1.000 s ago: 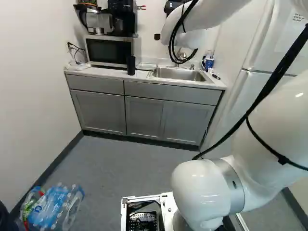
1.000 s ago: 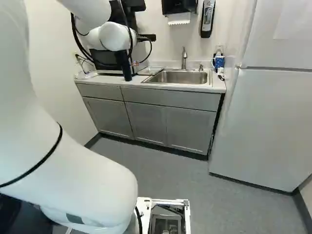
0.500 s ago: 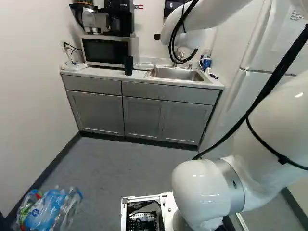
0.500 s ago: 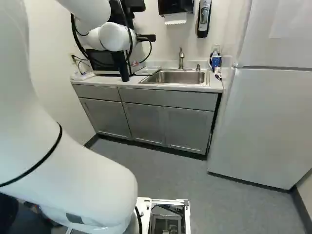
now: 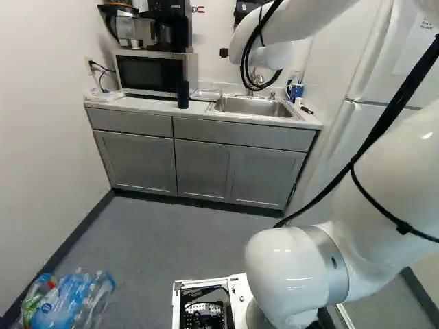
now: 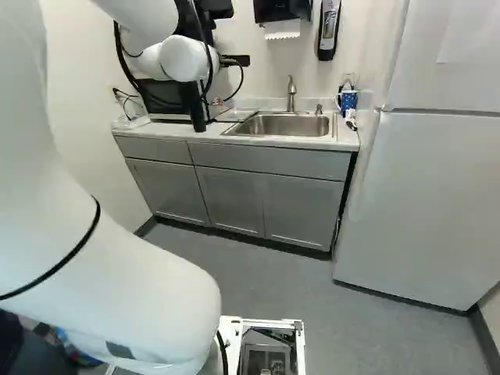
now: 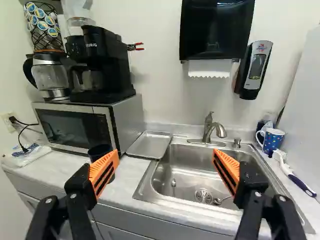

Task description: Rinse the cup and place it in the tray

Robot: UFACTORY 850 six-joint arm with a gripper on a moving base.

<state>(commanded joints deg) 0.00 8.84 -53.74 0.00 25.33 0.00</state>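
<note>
**Cup task: nothing gripped, rinse and tray placement both open**

Fingers are released and spread wide, with nothing held between the orange pads [image 7: 104, 171] of the gripper [image 7: 166, 156]. The target is presumably the dark cup [image 7: 98, 149], seen upright on the countertop [image 7: 129, 175] near the front corner of the microwave [image 7: 75, 129]. In the wrist view it is partly hidden behind one finger; contact can't be confirmed, but no grip is shown. (A blue dotted mug [image 7: 273, 140] is also parked beyond the far side of the sink [image 7: 186, 167], so the target should be confirmed.)

Done: by the look of it, only the approach. The sink is faced by the gripper, and the counter is within view. No water is seen running from the faucet [image 7: 207, 131], and no cup is seen in the basin. Whether the dark cup has been rinsed can't be told from its looks.

Left: cup to be grasped, carried over the basin, rinsed under the faucet, then set in the metal tray [image 7: 150, 144]. No cup is seen in the tray, which is placed between microwave and sink.

Next: the gripper should be shifted towards the dark cup and lined up so it is straddled by both fingers. Risk: the cup could be tipped if it is clipped by a finger from the side. A short carry is expected, since cup, tray and sink are grouped close together.
</note>
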